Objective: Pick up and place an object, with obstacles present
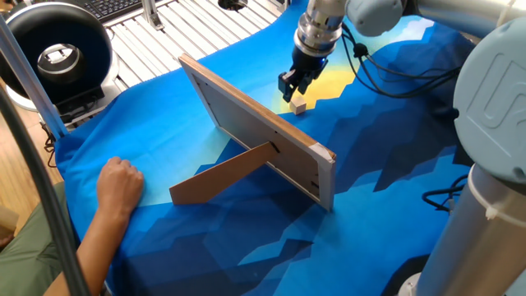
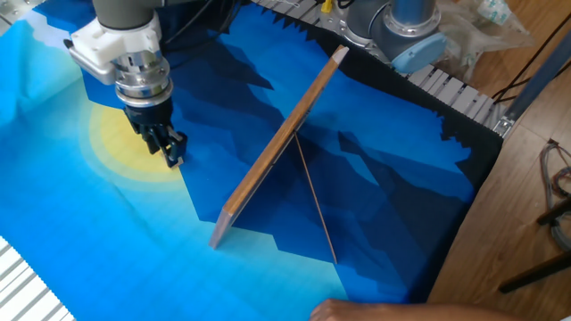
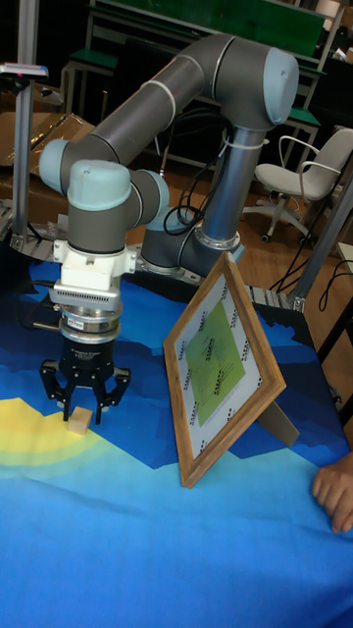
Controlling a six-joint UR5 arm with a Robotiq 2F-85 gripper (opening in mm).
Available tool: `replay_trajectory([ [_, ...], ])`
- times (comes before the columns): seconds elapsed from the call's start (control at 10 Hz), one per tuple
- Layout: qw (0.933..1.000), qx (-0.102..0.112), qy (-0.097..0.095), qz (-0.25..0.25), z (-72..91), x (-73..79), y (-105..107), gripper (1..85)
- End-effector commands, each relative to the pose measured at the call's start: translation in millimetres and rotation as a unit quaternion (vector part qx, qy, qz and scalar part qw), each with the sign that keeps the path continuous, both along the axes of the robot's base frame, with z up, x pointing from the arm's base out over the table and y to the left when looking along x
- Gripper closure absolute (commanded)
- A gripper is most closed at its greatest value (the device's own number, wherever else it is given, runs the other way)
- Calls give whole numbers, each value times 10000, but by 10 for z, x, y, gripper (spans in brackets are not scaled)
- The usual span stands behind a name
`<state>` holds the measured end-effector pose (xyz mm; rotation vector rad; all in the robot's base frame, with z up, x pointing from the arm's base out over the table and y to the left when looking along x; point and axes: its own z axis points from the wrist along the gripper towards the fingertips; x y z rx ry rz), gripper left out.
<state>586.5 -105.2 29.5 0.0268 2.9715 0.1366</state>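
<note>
The object, a tiny tan wooden cube (image 1: 298, 105) (image 3: 78, 422), lies on the yellow patch of the blue cloth. My gripper (image 1: 293, 85) (image 3: 84, 396) hangs just above it, open, with one finger on either side and nothing held. In the other fixed view the gripper (image 2: 172, 152) covers nearly all of the cube. The obstacle, a large wood-framed board (image 1: 246, 115) (image 2: 281, 143) (image 3: 226, 368), stands tilted next to the cube, leaning on its brown cardboard prop (image 1: 222, 177). The board's face shows a green sheet in the tall fixed view.
A person's fist (image 1: 119, 185) (image 3: 333, 496) rests on the cloth near the prop's end. A black round device (image 1: 57, 53) sits off the cloth at the back left. The arm's base (image 2: 406, 36) stands behind the board.
</note>
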Motion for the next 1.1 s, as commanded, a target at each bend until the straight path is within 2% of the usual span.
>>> replay_trajectory([
  [0.0, 10000, 28, -34, -16, -94, -62, -10, 377],
  [0.4, 10000, 8, -90, 9, -171, -70, -31, 387],
  [0.5, 9999, -6, -105, 1, -185, -59, -40, 457],
  [0.6, 9999, -75, -109, -44, -200, -47, -77, 593],
  [0.7, 9999, -83, -114, -82, -189, -43, -81, 627],
  [0.8, 9998, -111, -10, -143, -125, -91, -89, 737],
  [0.9, 9997, -164, 128, -150, 10, -145, -108, 827],
  [1.0, 9993, -150, 312, -145, 199, -213, -77, 843],
])
